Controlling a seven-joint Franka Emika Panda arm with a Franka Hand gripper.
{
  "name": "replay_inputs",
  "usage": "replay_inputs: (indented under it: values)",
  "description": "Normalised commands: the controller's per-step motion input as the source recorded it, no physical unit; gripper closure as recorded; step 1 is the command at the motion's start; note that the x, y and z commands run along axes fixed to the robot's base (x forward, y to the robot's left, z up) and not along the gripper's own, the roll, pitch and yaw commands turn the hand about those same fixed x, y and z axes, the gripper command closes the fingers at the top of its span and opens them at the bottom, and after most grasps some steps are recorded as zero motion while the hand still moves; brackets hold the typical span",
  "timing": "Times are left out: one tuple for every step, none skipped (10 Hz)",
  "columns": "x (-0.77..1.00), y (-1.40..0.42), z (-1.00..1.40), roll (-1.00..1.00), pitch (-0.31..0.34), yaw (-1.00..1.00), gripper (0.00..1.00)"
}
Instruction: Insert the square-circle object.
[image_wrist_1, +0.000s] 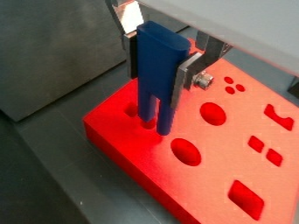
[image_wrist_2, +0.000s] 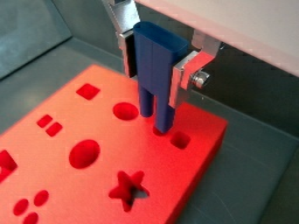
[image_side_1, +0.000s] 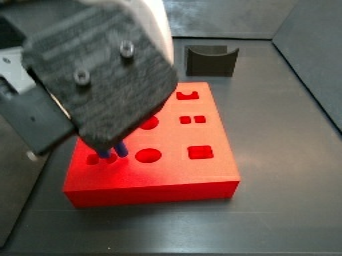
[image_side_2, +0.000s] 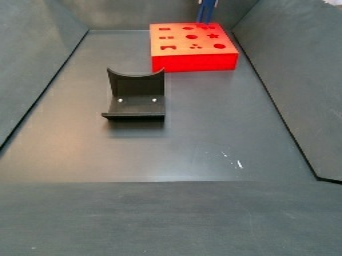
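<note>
In a side view, the dark grey block with a curved notch (image_side_2: 134, 97) sits on the tabletop (image_side_2: 201, 150), well apart from the red board (image_side_2: 195, 48) farther back. In both wrist views, the gripper (image_wrist_1: 163, 59) is clamped on the upright square-circle object (image_wrist_1: 159, 74), its 2 prongs reaching down toward the board's holes near a corner.
</note>
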Motion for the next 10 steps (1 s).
replay_inputs:
  values:
    - [-0.15,0.00,-0.30,0.09,-0.044,0.00,1.00]
    - [-0.13,0.00,-0.23,0.02,-0.041,0.00,1.00]
    - [-0.17,0.00,-0.22,0.06,-0.057,0.00,1.00]
    - [-0.30,0.04,-0.22,0.11,-0.091,0.07,1.00]
    - [-0.26,0.00,-0.19,0.05,-0.086,0.18,1.00]
    - [-0.13,0.00,-0.25,0.06,-0.066,0.22,1.00]
    - [0.00,0.00,-0.31,0.13,-0.056,0.34,1.00]
    - [0.35,0.00,-0.81,0.11,0.110,0.29,1.00]
    - [0.52,-0.10,-0.75,0.08,0.211,0.13,1.00]
    - [0.48,-0.08,-0.75,0.00,0.251,0.00,1.00]
